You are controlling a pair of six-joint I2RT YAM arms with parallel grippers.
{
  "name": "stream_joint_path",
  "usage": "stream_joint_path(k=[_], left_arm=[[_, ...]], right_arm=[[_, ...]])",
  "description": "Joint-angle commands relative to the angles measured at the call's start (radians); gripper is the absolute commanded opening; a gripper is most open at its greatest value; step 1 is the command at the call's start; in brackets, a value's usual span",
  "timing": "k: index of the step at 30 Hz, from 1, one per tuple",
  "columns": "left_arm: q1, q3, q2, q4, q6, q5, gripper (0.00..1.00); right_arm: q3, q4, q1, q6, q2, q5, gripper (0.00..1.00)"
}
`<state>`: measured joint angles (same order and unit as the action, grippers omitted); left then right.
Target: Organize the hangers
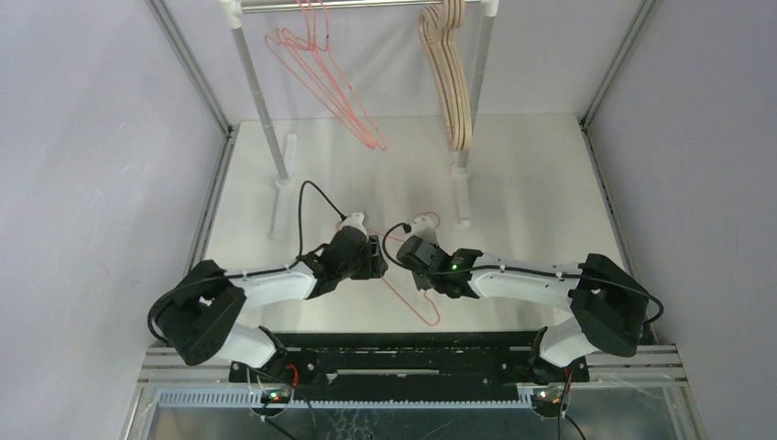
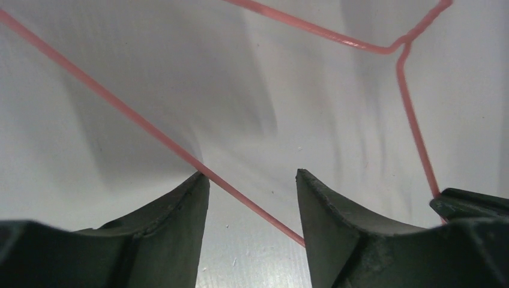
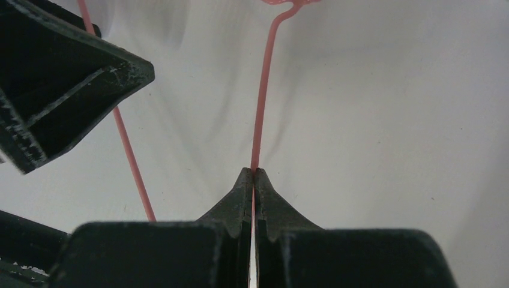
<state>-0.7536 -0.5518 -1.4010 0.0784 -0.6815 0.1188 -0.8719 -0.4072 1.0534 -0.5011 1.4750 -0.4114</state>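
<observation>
Holding one thin pink hanger (image 1: 417,307) tight, the right gripper (image 3: 252,174) has its two jaws pressed together on the wire. The wire goes straight up from the jaws to a twisty bit near the top of the right wrist view.

The left gripper (image 2: 252,180) is just beside it, and its jaws are apart. A straight piece of the same pink wire runs on a slant across the gap between them. It passes right by the tip of one finger (image 2: 180,204) and goes out of sight behind the other.

Seen from above, the two grippers meet nose to nose over the middle of the white table (image 1: 531,183). One corner of the held hanger pokes out below them, toward the arm bases. I cannot tell if it rests on the table or is lifted.

At the far side stands a silver rail (image 1: 366,5). More pink hangers (image 1: 334,87) hang on its left part, and beige wooden hangers (image 1: 454,82) hang on its right part, well apart from each other
</observation>
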Motion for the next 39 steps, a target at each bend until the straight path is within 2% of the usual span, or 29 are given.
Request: stream_joint_path(k=[1, 8, 9, 11, 12, 25, 31, 33, 36, 37, 39], left_arm=[[-0.010, -0.023, -0.056, 0.089, -0.023, -0.048, 0.54], [-0.012, -0.036, -0.153, 0.161, -0.024, -0.092, 0.35], [-0.012, -0.036, -0.160, 0.168, -0.024, -0.095, 0.29], [-0.012, -0.035, -0.170, 0.181, -0.020, -0.097, 0.03], [-0.012, -0.034, -0.173, 0.189, -0.016, -0.100, 0.01], [-0.013, 0.027, -0.082, 0.256, 0.005, -0.104, 0.00], [-0.016, -0.037, 0.079, 0.104, 0.064, -0.065, 0.00], [-0.016, -0.066, 0.130, 0.043, 0.084, -0.048, 0.00], [-0.016, -0.105, 0.180, -0.015, 0.107, -0.027, 0.00], [-0.016, -0.113, 0.190, -0.026, 0.113, -0.021, 0.00], [-0.016, -0.121, 0.199, -0.038, 0.123, -0.009, 0.00]], right_arm=[[-0.001, 0.024, 0.016, 0.004, -0.053, -0.024, 0.00], [-0.001, -0.001, 0.022, -0.002, -0.087, -0.038, 0.00], [-0.002, -0.002, 0.023, -0.003, -0.090, -0.038, 0.00], [-0.001, -0.003, 0.027, -0.003, -0.098, -0.038, 0.00], [-0.001, -0.003, 0.027, -0.003, -0.101, -0.038, 0.00], [-0.002, -0.028, 0.034, -0.021, -0.112, -0.079, 0.00], [0.012, -0.057, 0.026, -0.074, -0.116, -0.097, 0.00], [0.025, -0.048, 0.025, -0.093, -0.126, -0.087, 0.15], [0.043, -0.039, 0.024, -0.121, -0.153, -0.074, 0.26], [0.052, -0.035, 0.025, -0.131, -0.168, -0.069, 0.33], [0.089, -0.008, 0.037, -0.145, -0.224, -0.055, 0.53]])
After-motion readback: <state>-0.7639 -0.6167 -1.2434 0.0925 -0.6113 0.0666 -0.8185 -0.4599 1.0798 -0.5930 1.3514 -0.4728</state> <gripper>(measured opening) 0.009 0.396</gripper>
